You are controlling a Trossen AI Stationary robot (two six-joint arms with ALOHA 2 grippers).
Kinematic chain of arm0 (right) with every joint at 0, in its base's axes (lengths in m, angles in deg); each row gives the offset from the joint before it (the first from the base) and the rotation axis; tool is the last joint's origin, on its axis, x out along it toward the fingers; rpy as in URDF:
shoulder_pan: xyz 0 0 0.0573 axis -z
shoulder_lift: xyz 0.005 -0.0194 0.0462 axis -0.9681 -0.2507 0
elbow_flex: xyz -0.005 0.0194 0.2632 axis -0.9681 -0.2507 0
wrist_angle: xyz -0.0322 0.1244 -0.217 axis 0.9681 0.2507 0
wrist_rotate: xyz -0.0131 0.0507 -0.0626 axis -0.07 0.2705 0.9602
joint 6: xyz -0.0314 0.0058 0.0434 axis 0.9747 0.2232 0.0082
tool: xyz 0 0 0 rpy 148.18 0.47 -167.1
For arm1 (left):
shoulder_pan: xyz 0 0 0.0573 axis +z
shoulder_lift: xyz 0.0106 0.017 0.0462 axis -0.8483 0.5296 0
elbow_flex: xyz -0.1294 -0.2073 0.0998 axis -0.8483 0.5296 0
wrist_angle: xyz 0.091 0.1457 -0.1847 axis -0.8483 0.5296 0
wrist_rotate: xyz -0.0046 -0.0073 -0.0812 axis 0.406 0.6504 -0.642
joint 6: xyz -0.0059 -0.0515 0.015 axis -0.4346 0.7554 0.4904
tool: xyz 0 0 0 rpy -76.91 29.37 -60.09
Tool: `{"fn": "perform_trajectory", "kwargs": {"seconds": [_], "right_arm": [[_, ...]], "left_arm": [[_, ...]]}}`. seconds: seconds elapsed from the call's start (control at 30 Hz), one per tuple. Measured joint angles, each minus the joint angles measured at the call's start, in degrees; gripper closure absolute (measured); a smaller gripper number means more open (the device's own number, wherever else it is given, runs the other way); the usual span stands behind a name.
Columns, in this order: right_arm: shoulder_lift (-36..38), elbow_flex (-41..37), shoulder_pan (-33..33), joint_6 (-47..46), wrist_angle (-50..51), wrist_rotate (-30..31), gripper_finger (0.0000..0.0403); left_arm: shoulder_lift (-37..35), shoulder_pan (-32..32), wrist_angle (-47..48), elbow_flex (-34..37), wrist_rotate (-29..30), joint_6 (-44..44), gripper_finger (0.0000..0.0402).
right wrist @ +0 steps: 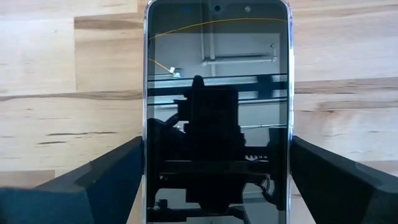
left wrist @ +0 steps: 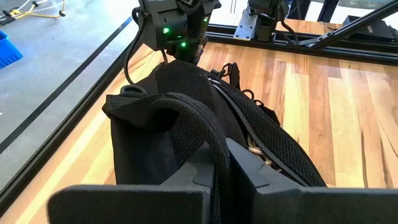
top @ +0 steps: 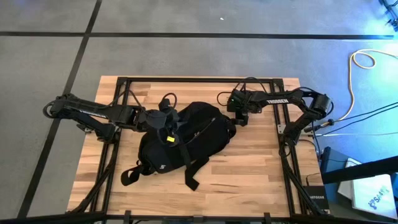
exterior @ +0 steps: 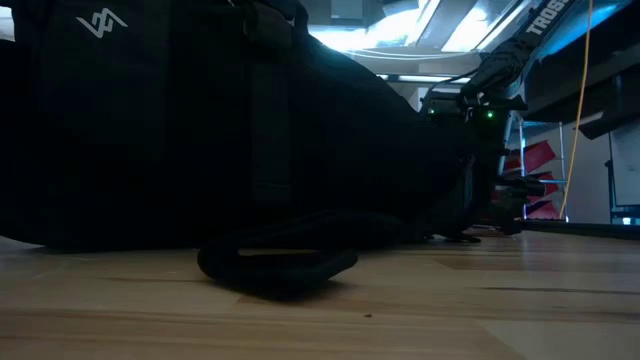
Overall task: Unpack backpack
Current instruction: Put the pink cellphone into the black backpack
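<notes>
Left pincer [left wrist: 221, 168] clamps backpack [top: 180, 140] strap [left wrist: 199, 134].

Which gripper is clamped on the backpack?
The left gripper, shut on a backpack strap. The right gripper is open, its fingers either side of a phone lying on the table.

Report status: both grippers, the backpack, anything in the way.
Left gripper shut on backpack strap. Right gripper open, straddling phone flat on table. Nothing blocking seen.
</notes>
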Motion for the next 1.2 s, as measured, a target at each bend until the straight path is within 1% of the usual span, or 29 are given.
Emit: {"fn": "perform_trajectory", "kwargs": {"seconds": [0.17, 0.37, 0.53, 0.73, 0.93, 1.07, 1.2], "right_arm": [[0.0, 0.0, 0.0, 0.16, -0.39, -0.15, 0.005], [0.0, 0.0, -0.02, 5.21, -1.25, -1.19, 0.005], [0.0, 0.0, -0.02, 6.03, -1.2, -1.29, 0.0051], [0.02, 0.09, 0.09, 8.41, -1.22, -2.85, 0.0067], [0.02, 0.11, 0.07, 10.06, -1.11, -3.08, 0.0055], [0.04, 0.13, 0.07, 10.26, -0.99, -3.08, 0.0064], [-0.2, 2.1, 0.04, 12.46, 1.92, -3.12, 0.0067]], "left_arm": [[0.0, 0.01, -0.02, 0.0, -0.01, 0.0, 0.0396], [0.0, 0.02, -0.02, 0.0, -0.02, 0.0, 0.0396], [0.0, 0.02, -0.02, 0.0, 0.0, 0.0, 0.0396], [0.0, 0.01, -0.01, 0.0, 0.0, 0.0, 0.0396], [0.0, 0.02, -0.02, -0.02, 0.0, 0.0, 0.0396], [0.0, 0.0, -0.02, 0.0, 0.0, 0.0, 0.0396], [0.0, 0.0, -0.02, 0.0, -0.02, 0.0, 0.0396]]}}
